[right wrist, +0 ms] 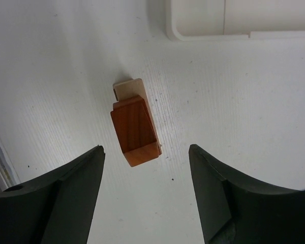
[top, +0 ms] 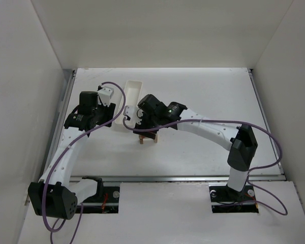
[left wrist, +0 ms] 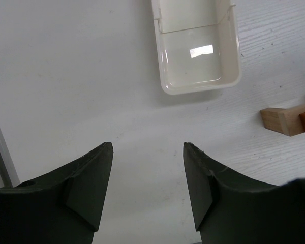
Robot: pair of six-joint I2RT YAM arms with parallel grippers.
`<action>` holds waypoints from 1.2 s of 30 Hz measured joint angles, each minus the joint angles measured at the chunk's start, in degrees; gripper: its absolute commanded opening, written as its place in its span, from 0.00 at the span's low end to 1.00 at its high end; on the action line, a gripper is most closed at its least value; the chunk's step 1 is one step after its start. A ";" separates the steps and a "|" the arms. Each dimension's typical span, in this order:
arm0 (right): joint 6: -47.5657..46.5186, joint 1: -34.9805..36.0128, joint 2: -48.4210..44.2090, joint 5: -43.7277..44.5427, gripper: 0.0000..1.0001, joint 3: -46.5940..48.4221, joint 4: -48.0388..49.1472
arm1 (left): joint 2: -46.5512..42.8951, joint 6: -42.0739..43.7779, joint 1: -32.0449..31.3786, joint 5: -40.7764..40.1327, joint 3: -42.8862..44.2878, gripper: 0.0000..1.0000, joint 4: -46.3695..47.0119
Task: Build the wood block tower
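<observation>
The wood block tower [top: 147,137] stands on the table under my right gripper, a small tan arch. From above in the right wrist view the orange-red roof piece [right wrist: 134,130] sits on the tan crossbar [right wrist: 129,89]. My right gripper [right wrist: 146,150] is open and empty, just above the tower, its fingertips apart from the blocks. My left gripper [left wrist: 148,146] is open and empty over bare table. In the left wrist view a tan block end [left wrist: 280,120] and a bit of orange-red show at the right edge.
A long white tray [top: 128,103] lies empty at the back between the two grippers; it also shows in the left wrist view [left wrist: 198,81] and the right wrist view [right wrist: 203,36]. White walls enclose the table on three sides. A metal rail runs along the near edge.
</observation>
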 measured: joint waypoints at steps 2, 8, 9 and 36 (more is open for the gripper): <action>0.44 0.00 -0.79 -0.04 0.75 0.00 0.39 | -0.07 0.02 0.00 0.00 0.00 0.55 0.00; 6.51 -2.19 -7.58 0.74 0.90 -0.76 5.38 | -0.22 0.02 0.00 0.02 0.00 0.55 -0.02; 8.24 -3.34 -9.18 1.68 0.96 -0.90 6.69 | -0.22 0.02 0.00 0.00 0.00 0.55 0.00; 69.83 -48.17 -26.84 33.79 1.00 -13.62 4.90 | -1.90 -4.72 0.44 -9.97 -1.75 0.69 3.13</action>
